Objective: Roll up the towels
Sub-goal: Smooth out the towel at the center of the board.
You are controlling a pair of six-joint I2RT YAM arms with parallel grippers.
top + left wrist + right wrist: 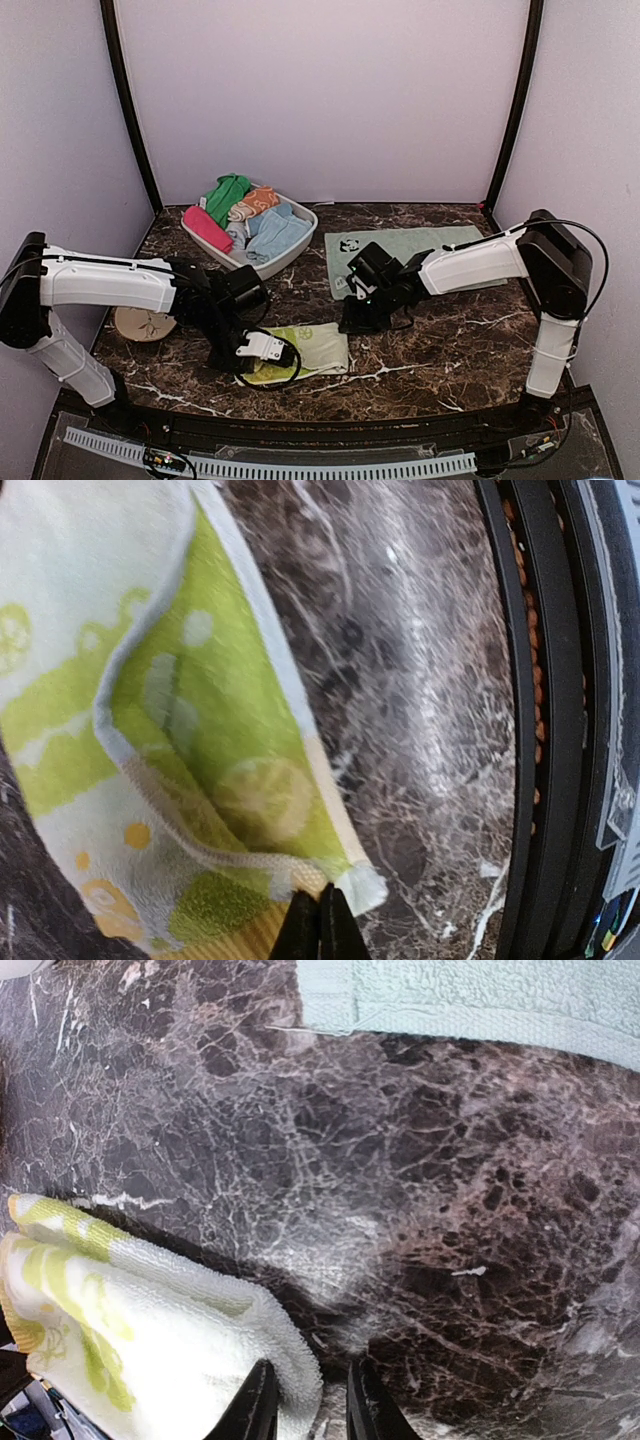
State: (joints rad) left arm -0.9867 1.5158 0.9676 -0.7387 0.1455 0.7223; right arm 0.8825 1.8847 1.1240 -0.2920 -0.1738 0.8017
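Observation:
The yellow-lime patterned towel (312, 348) lies partly folded on the marble table near the front. My left gripper (258, 362) is shut on its near-left corner; in the left wrist view the jaws (320, 925) pinch the towel's white-edged corner (365, 885). My right gripper (352, 322) is at the towel's right end. In the right wrist view it (312, 1410) is open, with the towel's folded edge (150, 1330) against the left finger (262, 1405). The pale mint towel (410, 250) with its panda patch (350, 244) lies flat behind. The hot-pink towel (207, 228) lies in the basket.
A white basket (300, 247) at the back left holds several bunched cloths. A tan round disc (140, 322) lies under the left arm. The table's black front rail (530, 720) is close to the left gripper. Purple walls close in the back and sides.

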